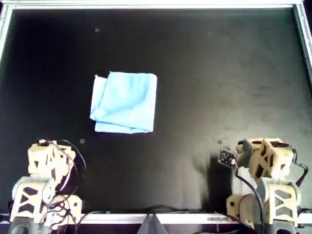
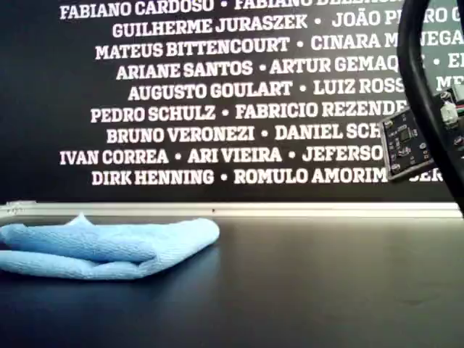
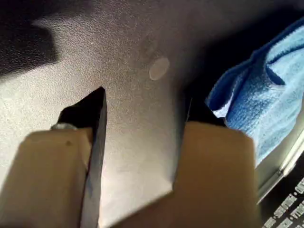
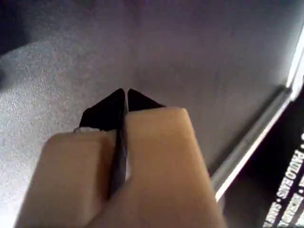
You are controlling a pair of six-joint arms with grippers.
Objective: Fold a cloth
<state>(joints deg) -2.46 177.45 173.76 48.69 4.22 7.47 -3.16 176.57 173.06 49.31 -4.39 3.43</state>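
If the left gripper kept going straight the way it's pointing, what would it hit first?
Most likely the bare black table top. The left gripper is open and angled down at the surface, with only a pale spot ahead. The blue cloth lies off to one side of that line, though depth is hard to judge.

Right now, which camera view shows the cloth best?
The overhead view: the whole folded cloth lies there, unobstructed. The exterior view shows it edge-on, cut off at that view's left; the left wrist view catches only part; the right wrist view shows none.

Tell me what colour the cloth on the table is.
The cloth is light blue and plain, with no markings visible; the overhead view shows it best.
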